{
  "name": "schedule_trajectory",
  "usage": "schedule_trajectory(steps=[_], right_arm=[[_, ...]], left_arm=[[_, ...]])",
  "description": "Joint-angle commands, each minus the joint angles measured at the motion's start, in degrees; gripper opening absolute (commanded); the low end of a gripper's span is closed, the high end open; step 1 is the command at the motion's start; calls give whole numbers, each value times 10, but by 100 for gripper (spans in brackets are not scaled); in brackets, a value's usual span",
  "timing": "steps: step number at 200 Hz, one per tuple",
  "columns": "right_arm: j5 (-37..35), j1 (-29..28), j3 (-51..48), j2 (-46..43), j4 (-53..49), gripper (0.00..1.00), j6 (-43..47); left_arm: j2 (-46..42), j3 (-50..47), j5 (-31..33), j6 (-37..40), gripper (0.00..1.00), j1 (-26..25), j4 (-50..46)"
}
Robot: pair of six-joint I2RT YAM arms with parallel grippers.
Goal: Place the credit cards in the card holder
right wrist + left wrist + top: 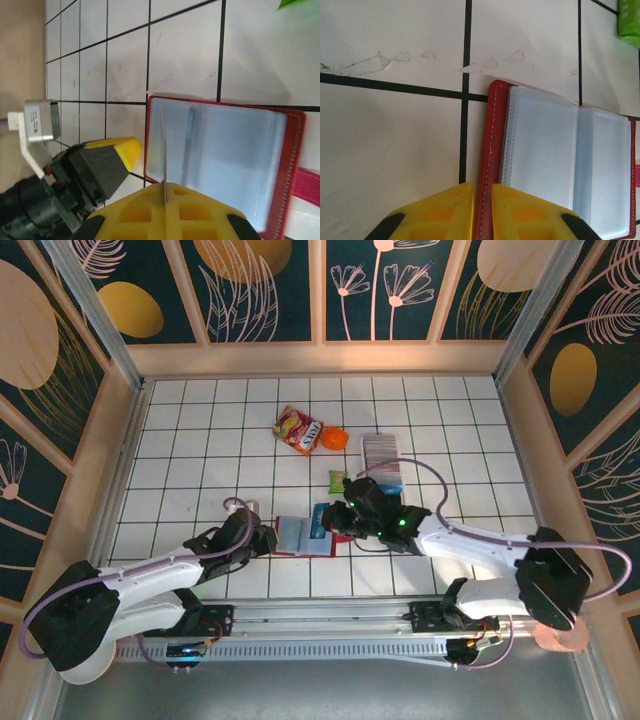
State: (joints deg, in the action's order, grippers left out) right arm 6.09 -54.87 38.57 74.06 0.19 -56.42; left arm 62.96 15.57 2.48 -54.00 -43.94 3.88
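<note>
Cards (380, 452) wait right of centre while my right gripper (165, 192) pinches one card (163, 145) over the open card holder (235, 150), left gripper (482, 202) narrow at its edge, hold unclear.

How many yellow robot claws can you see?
2. The left claw is at the card holder's red edge. The right claw pinches a thin credit card edge-on over the open holder. None seem hidden.

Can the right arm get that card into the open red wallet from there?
Probably yes: the right tool holds the card edge-on over the open card holder, nothing lies between, and the left tool is at its red edge.
</note>
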Motion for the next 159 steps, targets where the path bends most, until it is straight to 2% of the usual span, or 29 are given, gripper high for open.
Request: schedule_trajectory(steps=[1,68,159], right_arm=[[-1,-5,8,47,71,0,-69],[16,-7,22,147,106,0,-76],[28,-15,20,181,135,0,-85]], left_arm=[[2,6,2,11,15,-2,7],[6,-5,-5,11,11,-3,13],[24,-13,-16,11,7,-3,29]])
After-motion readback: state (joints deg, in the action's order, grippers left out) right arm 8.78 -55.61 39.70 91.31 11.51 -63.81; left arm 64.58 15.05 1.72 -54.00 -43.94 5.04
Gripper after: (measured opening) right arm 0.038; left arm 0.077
